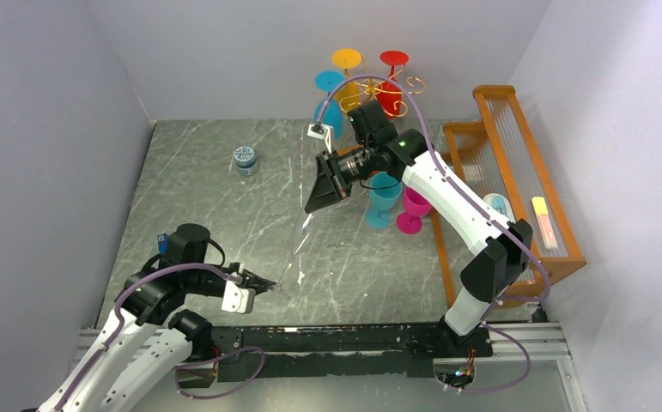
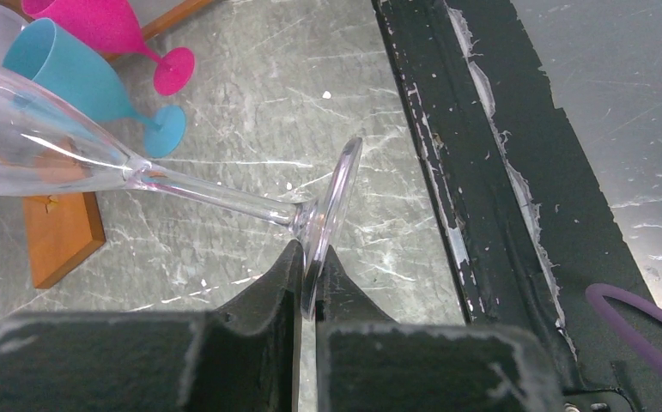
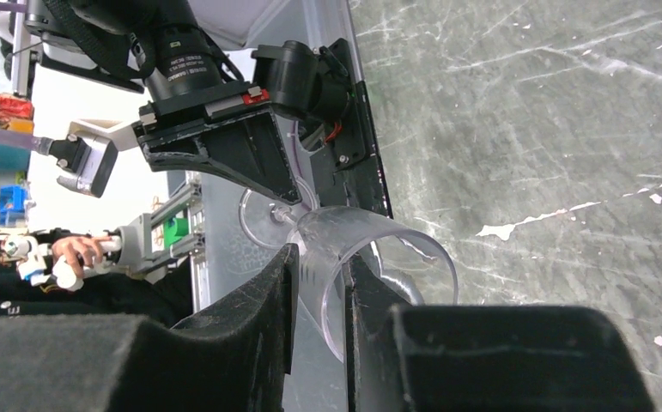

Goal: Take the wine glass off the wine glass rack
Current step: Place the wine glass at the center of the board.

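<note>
Pinches the wine glass (image 2: pixel 224 199) by its foot in the left hand (image 2: pixel 310 257), by its bowl wall in the right hand (image 3: pixel 321 262); holds it slanted over the desk (image 1: pixel 207 223), well apart from the wine glass rack (image 1: pixel 393 88).

the wine glass (image 2: pixel 224 199) is clear, smooth, glossy. the left gripper (image 2: pixel 312 262) is matt black, rough-edged. the table (image 1: pixel 207 215) is grey, marbled, scratched. the wine glass rack (image 1: pixel 414 83) is shiny gold wire.

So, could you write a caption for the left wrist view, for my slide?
The left gripper pinches the foot of a clear wine glass held sideways; teal goblet and pink goblet behind.
</note>
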Tool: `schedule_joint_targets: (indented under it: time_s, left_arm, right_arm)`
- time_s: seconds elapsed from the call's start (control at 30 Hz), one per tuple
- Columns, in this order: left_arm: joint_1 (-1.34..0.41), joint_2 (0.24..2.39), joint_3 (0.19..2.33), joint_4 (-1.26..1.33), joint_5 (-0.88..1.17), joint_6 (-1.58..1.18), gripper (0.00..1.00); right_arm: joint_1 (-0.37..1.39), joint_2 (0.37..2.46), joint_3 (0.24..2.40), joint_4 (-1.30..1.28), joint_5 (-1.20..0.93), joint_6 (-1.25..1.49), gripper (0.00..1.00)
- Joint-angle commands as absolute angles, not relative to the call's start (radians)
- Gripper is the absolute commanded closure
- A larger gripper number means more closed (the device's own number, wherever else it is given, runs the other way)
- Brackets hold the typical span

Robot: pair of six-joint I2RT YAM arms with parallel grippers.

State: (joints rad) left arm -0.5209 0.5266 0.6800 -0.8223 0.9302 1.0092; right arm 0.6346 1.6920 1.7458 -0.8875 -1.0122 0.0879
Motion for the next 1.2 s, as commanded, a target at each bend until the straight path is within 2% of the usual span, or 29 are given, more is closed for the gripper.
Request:
schedule_joint_targets:
  time_s: [0.0,0.23,0.57,1.17]
  left_arm:
    - [-0.511,0.545,0.700,-0.668,0.902,0.999,0.93]
    - [-0.512,0.557,0.717,-0.685,0.922,1.005,0.80]
    - [-0.512,0.542,0.701,-0.683,0.905,0.991,0.78]
    - [-0.512,0.535,0.722,-0.739,0.887,0.999,0.63]
  right_arm:
    - [0.696,1.626,1.658,-0.824,-1.070,0.198,1.00]
    - [0.695,1.590,1.631,-0.768,-1.040,0.229,1.00]
    - [0.695,1.563,1.631,-0.782,-0.984,0.223,1.00]
    - [0.695,1.545,1.621,-0.765,-0.934,0.235,1.00]
